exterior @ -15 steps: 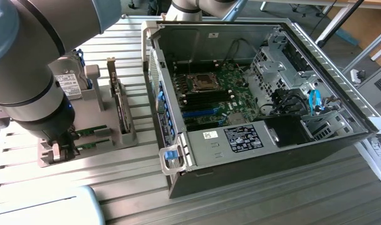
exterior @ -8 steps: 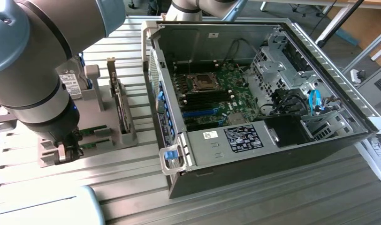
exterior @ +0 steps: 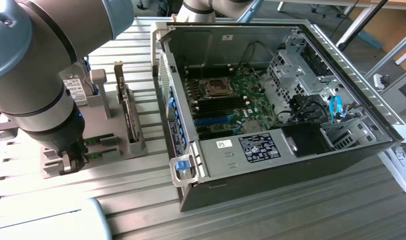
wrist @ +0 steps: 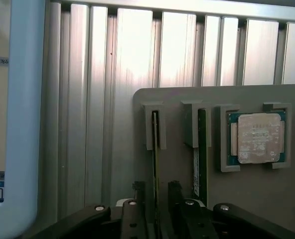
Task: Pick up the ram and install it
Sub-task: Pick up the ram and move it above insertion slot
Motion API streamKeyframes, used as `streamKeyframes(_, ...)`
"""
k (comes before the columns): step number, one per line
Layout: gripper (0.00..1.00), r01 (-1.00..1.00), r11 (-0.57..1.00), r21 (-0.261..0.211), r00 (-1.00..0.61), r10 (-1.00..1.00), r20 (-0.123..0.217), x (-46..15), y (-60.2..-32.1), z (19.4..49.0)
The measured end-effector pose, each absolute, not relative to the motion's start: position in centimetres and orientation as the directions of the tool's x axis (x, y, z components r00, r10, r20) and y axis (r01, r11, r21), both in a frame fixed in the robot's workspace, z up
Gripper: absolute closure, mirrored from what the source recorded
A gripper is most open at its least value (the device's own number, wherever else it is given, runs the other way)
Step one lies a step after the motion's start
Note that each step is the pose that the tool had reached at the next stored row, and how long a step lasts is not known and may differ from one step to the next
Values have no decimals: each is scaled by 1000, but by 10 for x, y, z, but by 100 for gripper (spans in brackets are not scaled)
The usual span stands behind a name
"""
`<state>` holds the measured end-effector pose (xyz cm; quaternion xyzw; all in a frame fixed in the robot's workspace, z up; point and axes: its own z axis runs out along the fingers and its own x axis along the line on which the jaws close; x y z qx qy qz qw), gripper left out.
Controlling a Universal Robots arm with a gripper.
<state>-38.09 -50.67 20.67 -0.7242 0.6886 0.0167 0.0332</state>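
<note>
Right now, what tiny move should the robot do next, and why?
Probably close the gripper. Its fingers sit on either side of the ram, which stands on edge in the grey holder, and small gaps show, so it isn't gripped yet.

In the exterior view hard light from above bleaches the ribbed table (exterior: 149, 200), though the ribs nearest the claw (exterior: 71, 162) still show, while the open computer case (exterior: 216, 42) well beyond the claw sits dimmer, its walls shading the board inside. In the wrist view the table slats ahead of the claw carry long bright streaks of glare. The claw itself is dark and shadowed, and the grey holder (wrist: 177, 99) under it lies in flat, muted light.
</note>
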Motion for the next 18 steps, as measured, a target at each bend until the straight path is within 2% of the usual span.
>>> streamKeyframes(1,72,-998,-49,-25,51,-996,-70,-381,-507,207)
streamKeyframes(2,79,-998,-50,-25,51,-996,-70,-381,-507,207)
streamKeyframes(5,80,-998,-50,-25,51,-996,-70,-381,-507,207)
streamKeyframes(6,87,-998,-50,-25,51,-996,-70,-381,-507,207)
streamKeyframes(18,87,-998,-49,-25,51,-996,-70,-381,-507,207)
